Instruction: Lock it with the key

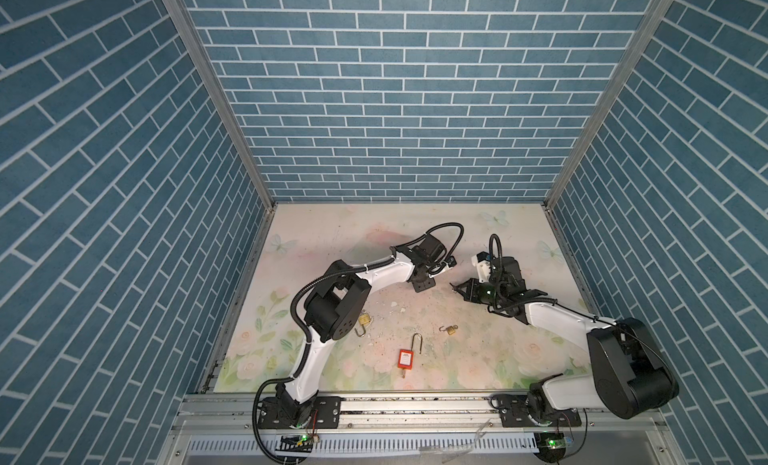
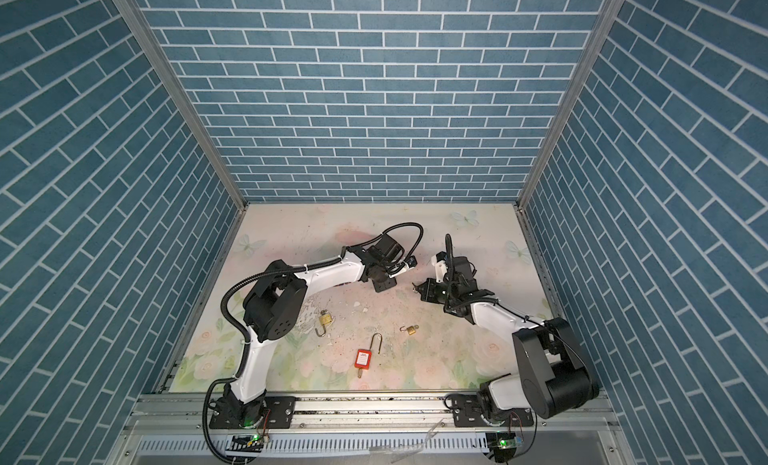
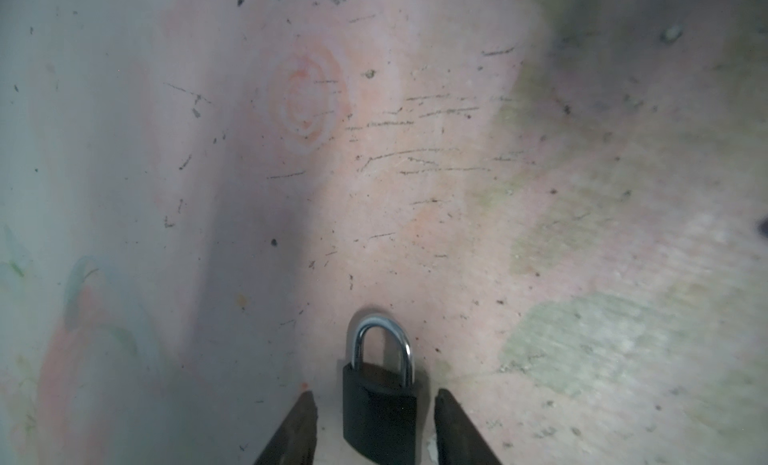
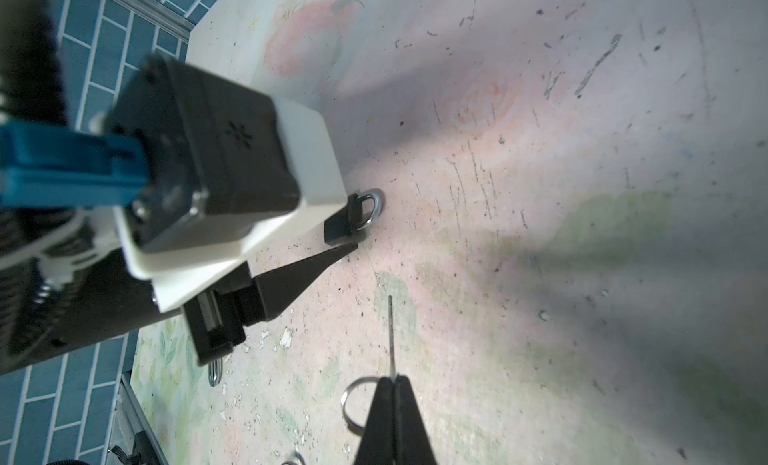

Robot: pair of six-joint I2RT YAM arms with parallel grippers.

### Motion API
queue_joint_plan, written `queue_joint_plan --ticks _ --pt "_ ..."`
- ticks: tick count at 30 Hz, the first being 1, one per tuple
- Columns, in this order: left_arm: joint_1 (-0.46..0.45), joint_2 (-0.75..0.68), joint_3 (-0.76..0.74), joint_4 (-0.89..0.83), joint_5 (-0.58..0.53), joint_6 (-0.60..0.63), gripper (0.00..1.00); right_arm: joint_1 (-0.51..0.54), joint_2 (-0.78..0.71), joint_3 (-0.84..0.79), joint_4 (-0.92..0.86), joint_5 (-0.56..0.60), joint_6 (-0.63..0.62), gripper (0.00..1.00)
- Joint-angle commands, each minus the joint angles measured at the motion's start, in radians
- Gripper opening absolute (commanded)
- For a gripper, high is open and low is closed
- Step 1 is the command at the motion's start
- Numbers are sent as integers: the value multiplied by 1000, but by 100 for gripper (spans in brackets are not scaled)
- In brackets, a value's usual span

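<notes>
The left gripper (image 3: 375, 394) has its fingers apart, 1 on each side of the black padlock (image 3: 379, 404), which rests on the flowered mat (image 3: 415, 192) with its shackle closed. The right gripper (image 4: 395, 379) is pinched tight on the key (image 4: 390, 334), near that padlock.

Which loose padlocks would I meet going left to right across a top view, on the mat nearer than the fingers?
larger brass padlock → red padlock → smaller brass padlock
</notes>
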Motion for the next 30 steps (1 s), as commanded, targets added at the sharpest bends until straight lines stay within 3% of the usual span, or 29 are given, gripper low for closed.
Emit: queue_joint_plan --ticks 1,6,11,17,20,30 --pt "9 -33 -20 26 26 11 55 -1 11 10 -10 10 30 0" --pt "27 -97 -61 90 38 -21 59 -2 17 17 -15 8 46 0" --pt "55 -322 -202 299 26 -125 63 1 55 9 35 -17 122 0" --pt "63 -617 -416 538 -183 -279 82 24 153 16 117 -23 227 0" --pt "68 -716 -489 544 -227 -379 85 40 201 32 140 -17 282 0" --pt "72 -920 -659 532 -186 -598 86 117 340 136 127 37 396 0"
